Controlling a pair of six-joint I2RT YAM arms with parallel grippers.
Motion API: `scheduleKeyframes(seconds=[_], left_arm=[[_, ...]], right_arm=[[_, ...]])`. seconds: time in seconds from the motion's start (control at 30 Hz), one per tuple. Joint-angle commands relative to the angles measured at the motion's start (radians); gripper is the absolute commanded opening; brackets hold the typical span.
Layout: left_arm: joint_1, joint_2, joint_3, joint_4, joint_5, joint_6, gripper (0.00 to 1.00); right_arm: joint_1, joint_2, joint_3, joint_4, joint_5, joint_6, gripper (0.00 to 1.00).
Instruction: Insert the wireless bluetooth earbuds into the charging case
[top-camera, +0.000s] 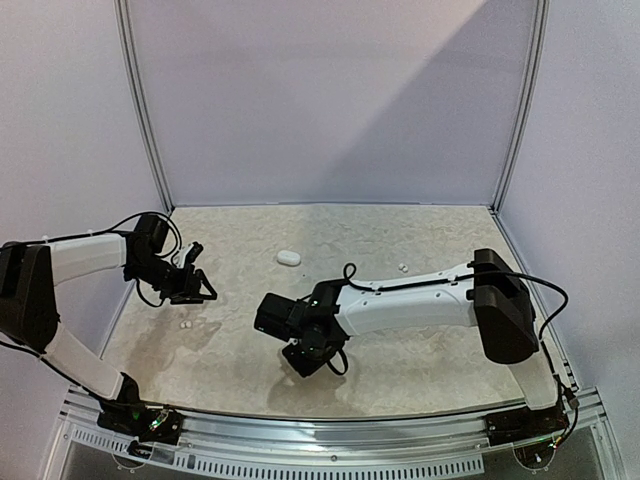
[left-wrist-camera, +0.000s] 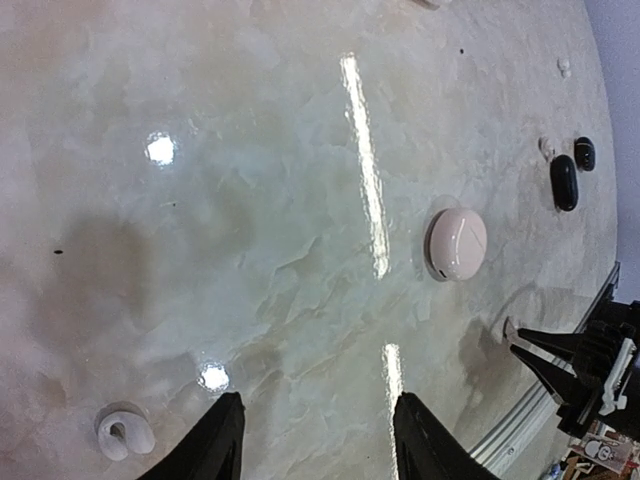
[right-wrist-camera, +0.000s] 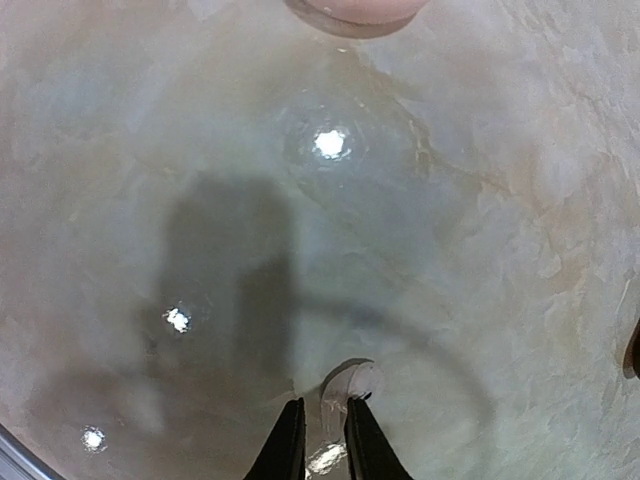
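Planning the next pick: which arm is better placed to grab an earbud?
Right, probably: the right pincer has a white earbud at its tips, while the left pincer hangs open with a second earbud outside its fingers.

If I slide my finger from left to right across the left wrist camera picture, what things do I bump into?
white earbud → left gripper → round white case → black oval piece → small black earbud
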Motion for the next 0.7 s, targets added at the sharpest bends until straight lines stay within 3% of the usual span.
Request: scheduleKeyframes(seconds=[0.0,0.67], left_arm=[[0.012,-0.002,-0.011,0.015,0.008,-0.001,0.52],[0.012,0.027,-0.006,0.013,0.013,-0.001,0.52]], right_arm=[[-0.027,0.026,0.008,-0.018,0.012,0.006,0.17],[-0.085,0.038,-0.008,-0.046,0.017,0.02,0.24]])
